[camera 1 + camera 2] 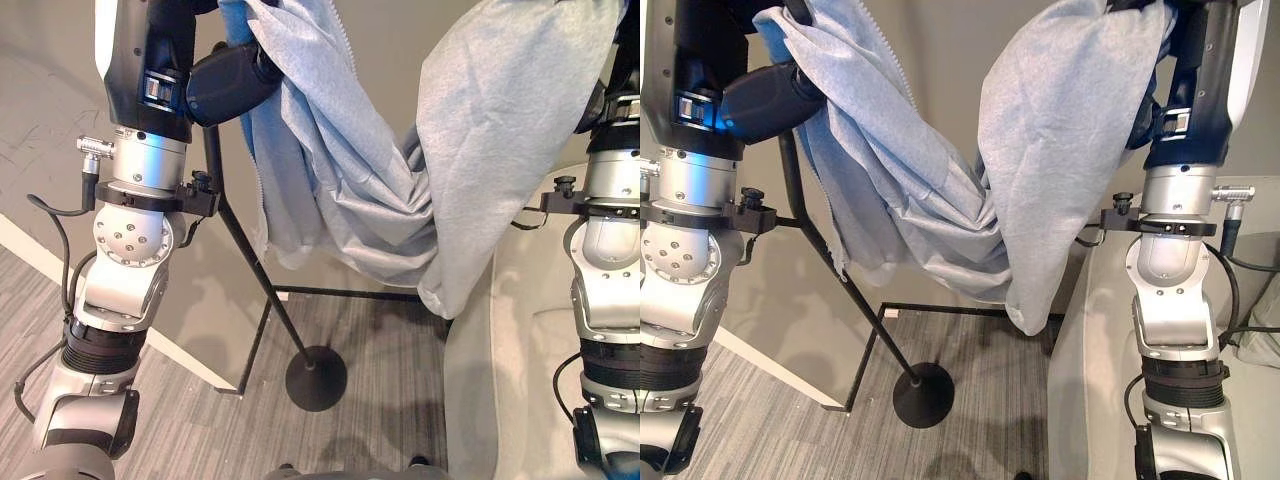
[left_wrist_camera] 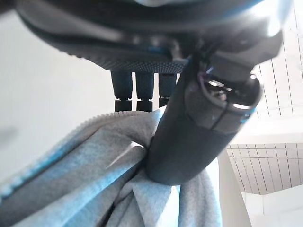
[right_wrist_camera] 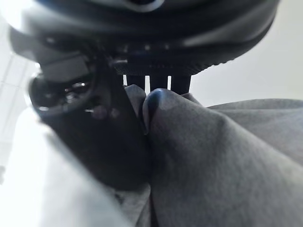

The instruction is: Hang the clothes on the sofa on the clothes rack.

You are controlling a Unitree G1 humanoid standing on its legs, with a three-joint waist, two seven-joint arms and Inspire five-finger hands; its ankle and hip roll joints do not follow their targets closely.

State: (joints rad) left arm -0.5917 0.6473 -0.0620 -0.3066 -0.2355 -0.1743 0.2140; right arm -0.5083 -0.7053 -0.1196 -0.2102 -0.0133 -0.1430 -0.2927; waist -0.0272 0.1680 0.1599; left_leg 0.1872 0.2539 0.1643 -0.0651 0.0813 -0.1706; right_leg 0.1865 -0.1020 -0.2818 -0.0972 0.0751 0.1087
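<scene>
Both arms are raised, holding a light grey garment (image 1: 340, 190) up between them, in front of the rack (image 1: 262, 290). The left hand (image 2: 199, 123) has its thumb and fingers (image 2: 142, 90) pinching a fold of the cloth; the right hand (image 3: 102, 132) likewise has its fingers (image 3: 158, 82) closed on bunched fabric. The garment sags in a deep loop between the two hands, its lowest folds hanging above the floor and just beside the sofa (image 1: 1090, 340). The rack's slanted black pole runs down behind the cloth to a round base (image 1: 316, 378) on the grey carpet (image 1: 390, 350).
</scene>
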